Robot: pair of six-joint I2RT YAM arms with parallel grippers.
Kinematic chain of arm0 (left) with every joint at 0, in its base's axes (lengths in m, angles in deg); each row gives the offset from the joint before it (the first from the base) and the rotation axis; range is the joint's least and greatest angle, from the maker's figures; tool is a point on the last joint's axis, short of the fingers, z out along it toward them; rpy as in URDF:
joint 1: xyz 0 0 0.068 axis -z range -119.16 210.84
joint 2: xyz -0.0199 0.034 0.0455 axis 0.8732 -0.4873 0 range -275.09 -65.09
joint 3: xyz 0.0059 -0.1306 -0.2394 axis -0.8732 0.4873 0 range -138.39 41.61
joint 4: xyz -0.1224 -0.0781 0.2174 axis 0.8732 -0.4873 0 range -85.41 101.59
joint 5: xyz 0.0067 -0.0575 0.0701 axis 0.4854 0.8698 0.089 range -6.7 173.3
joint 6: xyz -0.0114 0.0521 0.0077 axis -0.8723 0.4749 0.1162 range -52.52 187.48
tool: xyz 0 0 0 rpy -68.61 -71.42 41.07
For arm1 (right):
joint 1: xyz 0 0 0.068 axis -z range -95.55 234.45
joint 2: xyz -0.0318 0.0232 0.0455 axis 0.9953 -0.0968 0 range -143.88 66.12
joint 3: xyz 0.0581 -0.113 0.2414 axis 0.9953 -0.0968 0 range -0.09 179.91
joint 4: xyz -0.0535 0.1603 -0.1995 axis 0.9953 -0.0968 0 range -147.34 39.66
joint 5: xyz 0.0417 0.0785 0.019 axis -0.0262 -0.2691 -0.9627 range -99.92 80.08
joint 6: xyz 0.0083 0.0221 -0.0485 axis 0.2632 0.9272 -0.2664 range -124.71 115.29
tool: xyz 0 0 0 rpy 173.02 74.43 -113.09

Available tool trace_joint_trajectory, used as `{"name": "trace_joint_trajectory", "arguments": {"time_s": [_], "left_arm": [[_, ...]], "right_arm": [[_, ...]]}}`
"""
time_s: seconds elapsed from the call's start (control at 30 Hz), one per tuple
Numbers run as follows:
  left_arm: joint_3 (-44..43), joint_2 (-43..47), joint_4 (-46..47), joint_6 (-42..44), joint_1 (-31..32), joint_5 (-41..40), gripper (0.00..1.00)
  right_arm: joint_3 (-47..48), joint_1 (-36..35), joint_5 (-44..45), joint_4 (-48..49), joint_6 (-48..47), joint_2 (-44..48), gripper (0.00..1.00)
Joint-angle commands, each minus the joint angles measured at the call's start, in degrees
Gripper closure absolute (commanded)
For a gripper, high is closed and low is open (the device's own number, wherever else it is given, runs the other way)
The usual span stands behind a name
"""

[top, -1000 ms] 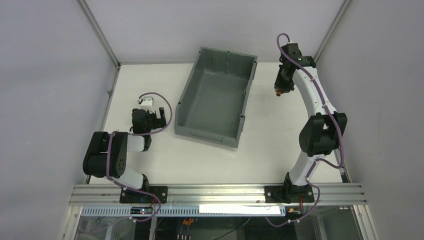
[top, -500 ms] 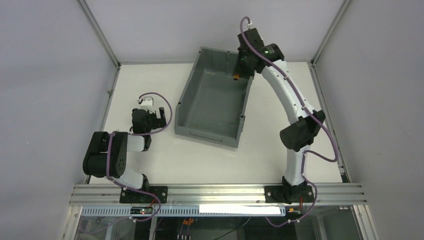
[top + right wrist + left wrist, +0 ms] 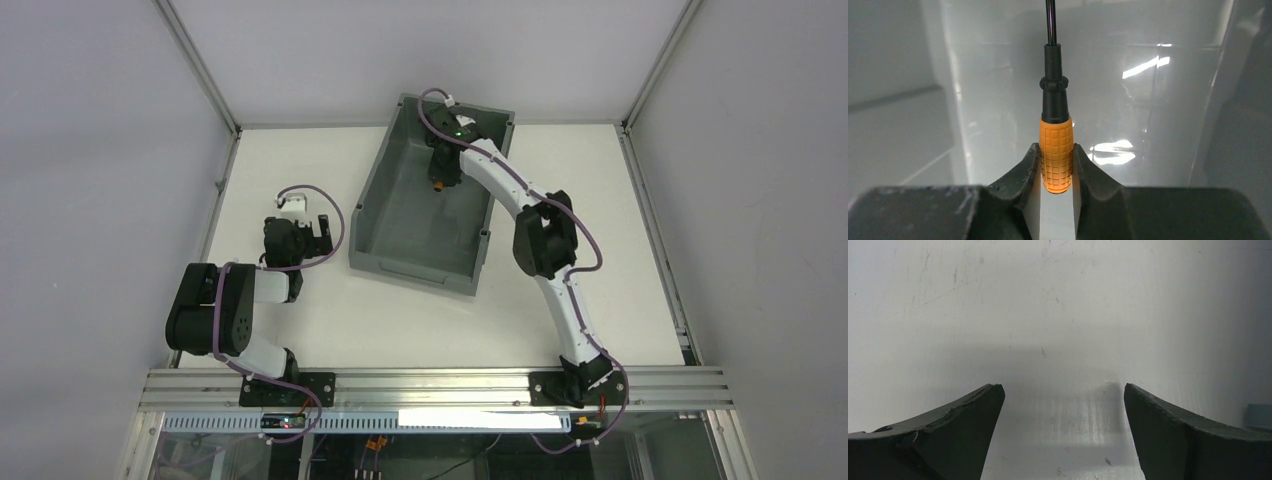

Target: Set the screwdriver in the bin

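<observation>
The white desk fills most of the overhead view, with grey walls on 3 sides and a metal rail along its near edge, where the 2 arms are bolted.

The bin, dark grey and rectangular, sits on the far middle of the desk. It is turned at a slant, with its lower lip toward the near side.

The right arm reaches from its base at the near right corner in a long diagonal over the bin's right wall, with a purple cable looping beside it. The left arm is folded up close to its base on the left, well apart from the bin.

The left hand points down at the desk. In its wrist view the 2 dark fingers are spread wide over bare, scuffed white surface.

The right hand hangs inside the outline of the bin's rim, over its far end. Its 2 fingers are clenched on the screwdriver, pressing the orange gridded handle from both sides near its butt end.

The screwdriver's black collar and thin shaft stick straight out past the fingertips toward the glossy grey inside of the bin. The tip runs off the top of the wrist view, so I cannot tell whether it touches the plastic. From above, only a small orange spot shows below the hand.
</observation>
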Motion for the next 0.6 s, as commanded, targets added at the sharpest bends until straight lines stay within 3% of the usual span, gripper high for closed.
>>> {"name": "trace_joint_trajectory", "arguments": {"time_s": [0.0,0.2,0.4,0.57], "left_arm": [[-0.7,1.2,1.9,-0.2,-0.3,0.8,0.01],[-0.7,1.2,2.0,-0.2,-0.3,0.9,0.01],[-0.7,1.2,1.9,-0.2,-0.3,0.9,0.01],[-0.7,1.2,1.9,-0.2,-0.3,0.9,0.01]], "right_arm": [[-0.6,-0.5,3.2,4.6,3.3,-3.6,0.85],[-2.4,-0.8,2.9,5.7,3.7,-5.5,0.75],[0.0,-1.0,1.8,4.5,1.4,-2.5,0.34],[6.0,-1.0,-0.4,2.0,-5.2,3.3,0.15]]}}
